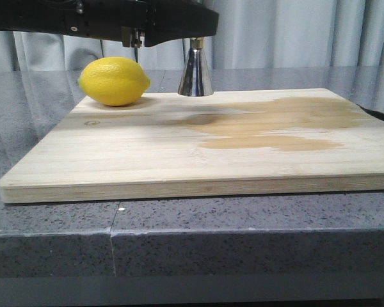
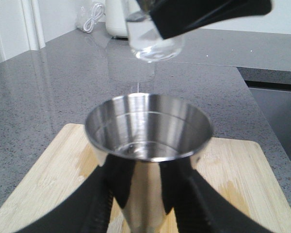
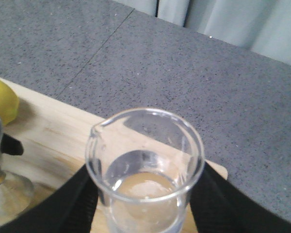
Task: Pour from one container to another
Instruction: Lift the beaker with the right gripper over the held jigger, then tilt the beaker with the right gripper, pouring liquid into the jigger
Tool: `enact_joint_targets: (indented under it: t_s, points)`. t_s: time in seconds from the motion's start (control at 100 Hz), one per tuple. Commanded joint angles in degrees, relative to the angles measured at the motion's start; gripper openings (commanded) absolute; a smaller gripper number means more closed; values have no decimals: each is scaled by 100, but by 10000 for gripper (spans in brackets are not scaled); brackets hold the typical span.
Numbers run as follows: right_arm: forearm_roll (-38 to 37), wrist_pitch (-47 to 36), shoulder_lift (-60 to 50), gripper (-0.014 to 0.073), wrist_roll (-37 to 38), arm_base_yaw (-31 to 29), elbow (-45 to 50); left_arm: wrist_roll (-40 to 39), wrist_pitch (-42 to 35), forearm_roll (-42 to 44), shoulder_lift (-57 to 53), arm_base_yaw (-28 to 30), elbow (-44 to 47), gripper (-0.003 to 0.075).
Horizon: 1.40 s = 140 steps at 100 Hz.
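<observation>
Gripping the steel jigger (image 2: 148,145) from both sides, the left pincer (image 2: 145,204) has its black fingers (image 2: 99,194) pressed against the cone just below the wide mouth. The jigger is held upright in the air above the wooden cutting board (image 1: 198,153), just beside the lemon (image 1: 114,80). Inside the cup a little clear liquid glints at the bottom. The right pincer (image 3: 145,204) pinches the glass beaker (image 3: 144,165), its dark fingers (image 3: 218,204) hugging both sides of the glass. The beaker is up in the air, hanging above and beyond the jigger's mouth in the left wrist view, with some clear liquid inside and its pour spout facing the jigger. A broad darker wet-looking patch spreads across the board to the right of the jigger. The board lies on the grey speckled bench (image 1: 51,224).
</observation>
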Motion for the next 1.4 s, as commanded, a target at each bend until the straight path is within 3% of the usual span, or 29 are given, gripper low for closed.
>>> enact_joint_targets:
  t_s: [0.0,0.78,1.09,1.39]
  points:
    - [196,142,-176,339,-411,143,-500,-50,322,-460,-344,-7,-186,207]
    - [401,2192,1258,340,-3330,699,-2809,-50,322,-435,-344,-7,-186,207]
    - [390,2274,1421,339,-4158,833,-2909,-50,322,-425,-344,-7,-186,207]
    - [-102,2245,1421,339,-4364,1023,-2909,-50,322,-425,-344,-7,-186,207]
